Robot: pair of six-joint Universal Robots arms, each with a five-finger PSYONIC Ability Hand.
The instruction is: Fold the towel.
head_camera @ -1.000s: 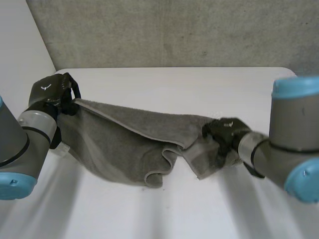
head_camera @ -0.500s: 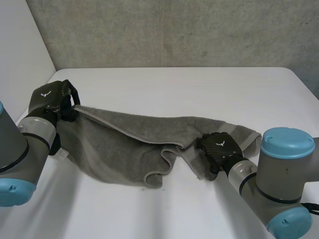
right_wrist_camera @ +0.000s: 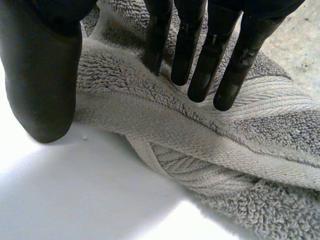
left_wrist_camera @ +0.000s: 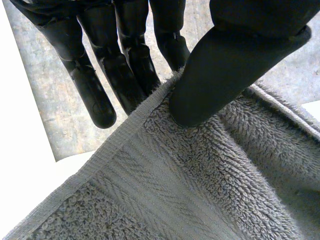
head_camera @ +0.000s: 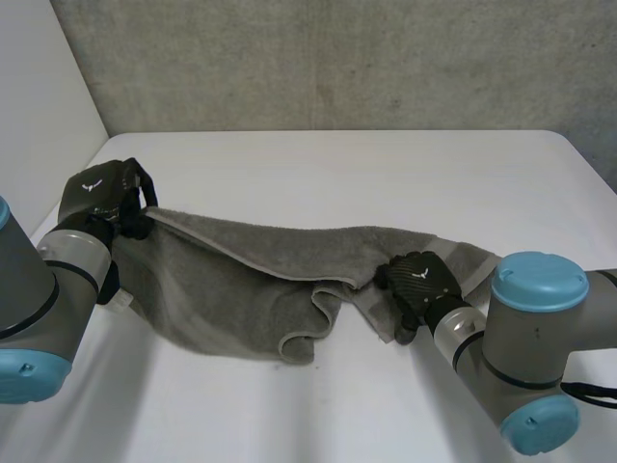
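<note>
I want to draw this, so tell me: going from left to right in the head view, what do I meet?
The left hand pinching a corner → the grey towel sagging in the middle → the right hand on its other end → the right arm with a light-blue cap.

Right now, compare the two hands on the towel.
Left hand pinches the towel edge between thumb and fingers; right hand lays straight fingers on it, thumb apart. Left hand is at the towel's left end, right hand at its right end. Both touch the towel.
</note>
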